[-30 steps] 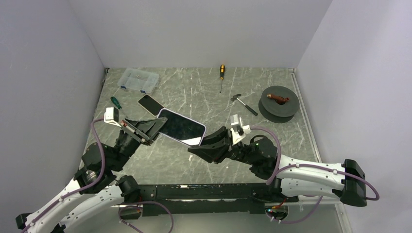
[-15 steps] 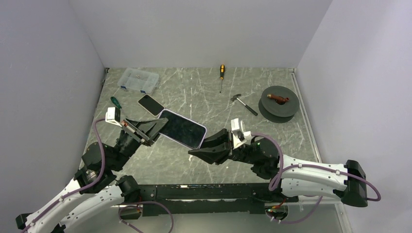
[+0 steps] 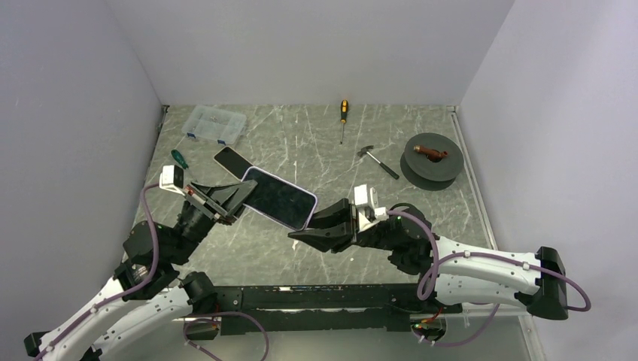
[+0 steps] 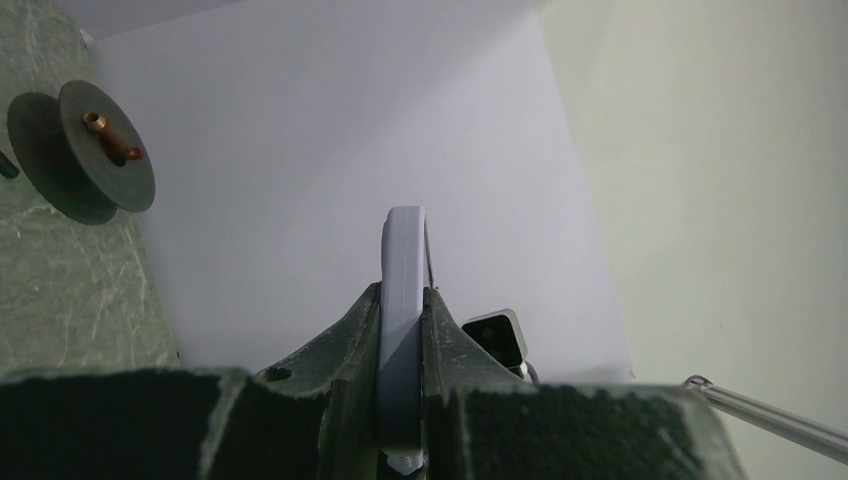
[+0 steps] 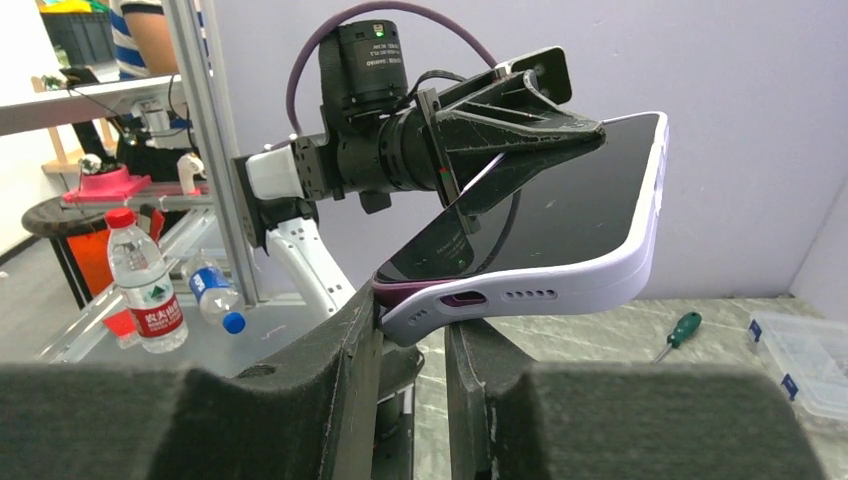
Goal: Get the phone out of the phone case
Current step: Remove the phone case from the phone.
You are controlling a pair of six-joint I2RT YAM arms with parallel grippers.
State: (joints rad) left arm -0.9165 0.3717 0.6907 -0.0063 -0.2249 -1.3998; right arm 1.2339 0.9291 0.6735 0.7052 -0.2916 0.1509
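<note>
1. Top external view: both arms reach in from the near edge of the table (image 3: pixel 316 143) and meet over its left half. The left gripper (image 3: pixel 239 197) pinches the left end of the phone case (image 3: pixel 311 204). The right gripper (image 3: pixel 302 228) pinches its near right corner. The case hangs tilted in the air between them, with the phone (image 3: pixel 274 197) in it, screen up.
2. Left wrist view: the left gripper (image 4: pixel 403 300) is closed narrow on the phone case (image 4: pixel 403 250), which shows only as a thin lavender strip seen edge-on. The phone is hidden. A spool (image 4: pixel 85 150) lies near the table's far right corner.
3. Right wrist view: the right gripper (image 5: pixel 410 330) clamps the corner of the phone case (image 5: pixel 560 270) beside the port holes. Whether the corner of the phone (image 5: pixel 560 205) has lifted there is hard to make out. The left gripper (image 5: pixel 560 140) grips the far end. A green screwdriver (image 5: pixel 683 330) shows, and a clear box (image 5: pixel 805 360) is cut off at the frame's edge.
</note>
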